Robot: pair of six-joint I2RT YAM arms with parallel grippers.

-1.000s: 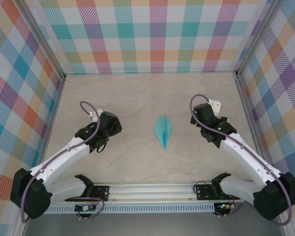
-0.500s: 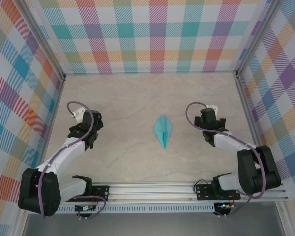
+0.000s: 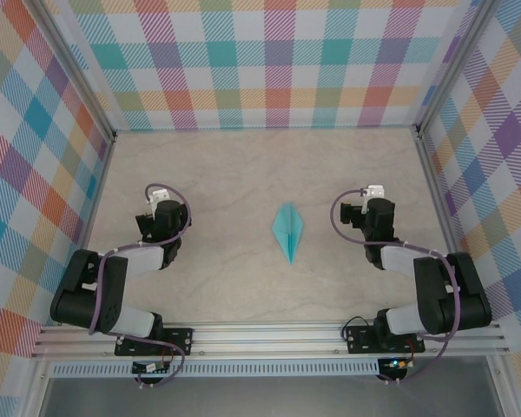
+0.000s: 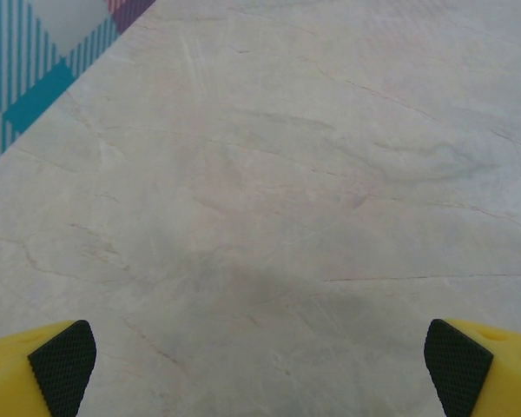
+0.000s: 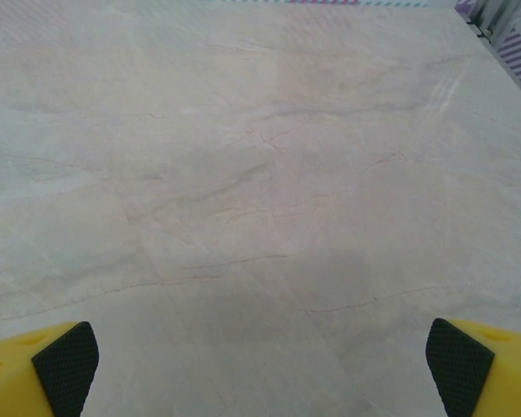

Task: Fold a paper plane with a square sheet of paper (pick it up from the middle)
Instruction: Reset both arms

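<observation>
The paper plane [image 3: 287, 229] lies mid-frame on the bench [image 3: 243, 174], apparently flat. Left pincer [image 4: 260, 365] and right pincer [image 5: 262, 365] gape wide, empty.

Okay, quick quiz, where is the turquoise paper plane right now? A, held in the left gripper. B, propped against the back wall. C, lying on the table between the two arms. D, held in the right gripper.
C: the top view shows the paper plane lying on the table midway between the arms, and the left gripper and right gripper are both open with nothing between their fingers.
</observation>
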